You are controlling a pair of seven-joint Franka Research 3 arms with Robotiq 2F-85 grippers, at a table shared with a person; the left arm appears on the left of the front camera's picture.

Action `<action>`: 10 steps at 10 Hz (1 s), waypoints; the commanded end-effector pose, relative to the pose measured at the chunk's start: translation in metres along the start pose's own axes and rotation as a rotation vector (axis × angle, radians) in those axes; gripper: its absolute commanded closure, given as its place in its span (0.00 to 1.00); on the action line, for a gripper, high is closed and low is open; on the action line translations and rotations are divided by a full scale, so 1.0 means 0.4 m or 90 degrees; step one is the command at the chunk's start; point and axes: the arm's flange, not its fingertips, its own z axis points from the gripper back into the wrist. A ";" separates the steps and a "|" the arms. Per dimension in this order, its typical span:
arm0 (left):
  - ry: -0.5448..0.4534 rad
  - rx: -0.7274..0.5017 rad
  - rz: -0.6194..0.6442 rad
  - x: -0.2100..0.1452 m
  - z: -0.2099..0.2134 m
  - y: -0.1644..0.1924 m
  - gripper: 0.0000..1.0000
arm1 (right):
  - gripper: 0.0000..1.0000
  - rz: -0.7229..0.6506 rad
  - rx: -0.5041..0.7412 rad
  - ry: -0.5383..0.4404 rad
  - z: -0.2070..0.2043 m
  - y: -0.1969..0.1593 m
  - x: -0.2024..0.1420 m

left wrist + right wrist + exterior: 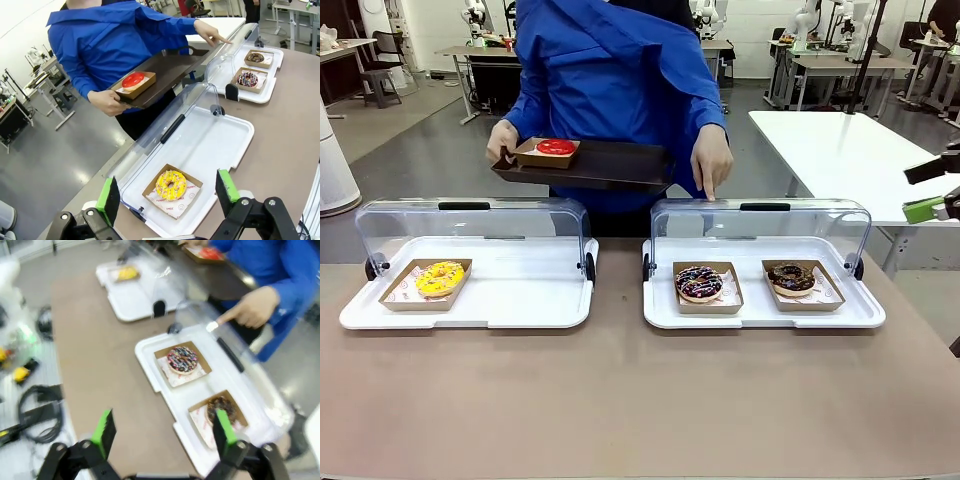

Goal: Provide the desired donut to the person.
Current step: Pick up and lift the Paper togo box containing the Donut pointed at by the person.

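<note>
Yellow donut (pixel 440 277): in a paper boat inside the left case (pixel 520 290), a white tray with its clear lid raised, just left of the matching right case (pixel 757 318) on the counter (pixel 620 400).
Left hand (pixel 167 190): released, green pads spread wide and gripping nothing, raised and facing the yellow donut from a distance, well left of the right case.
Red donut (pixel 556 147): in a boat on a dark tray (pixel 620 165) that the person (pixel 610 70) holds up behind and to the left of the right case.
Pointing hand (pixel 711 160): the person's, forefinger down on top of the right case's lid, toward its left end.
Sprinkled donut (pixel 699 283): left half of the right case, under the pointing finger.
Chocolate donut (pixel 791 278): right half of the right case.
Right hand (pixel 164 427): released, pads wide apart and empty, raised off to the right of the right case.
</note>
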 end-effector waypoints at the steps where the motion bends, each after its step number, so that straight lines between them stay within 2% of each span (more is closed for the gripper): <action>1: 0.001 0.002 -0.001 0.001 0.001 -0.001 0.00 | 0.00 0.094 0.088 0.131 -0.111 -0.008 0.141; 3: 0.001 0.002 -0.001 0.001 0.001 -0.001 0.00 | 0.00 0.109 0.121 0.274 -0.323 -0.022 0.221; 4: 0.001 0.002 -0.001 0.001 0.001 -0.001 0.00 | 0.00 0.117 0.125 0.340 -0.438 -0.026 0.211; 5: 0.001 0.002 -0.001 0.001 0.001 -0.001 0.00 | 0.00 0.126 0.147 0.363 -0.505 -0.030 0.188; 6: 0.001 0.002 -0.001 0.001 0.001 -0.001 0.00 | 0.00 0.144 0.168 0.393 -0.593 -0.039 0.133; 8: 0.001 0.002 -0.001 0.001 0.001 -0.001 0.00 | 0.00 0.174 0.184 0.425 -0.701 -0.057 0.029; 10: 0.001 0.002 -0.001 0.001 0.001 -0.001 0.00 | 0.00 0.214 0.172 0.414 -0.771 -0.060 -0.028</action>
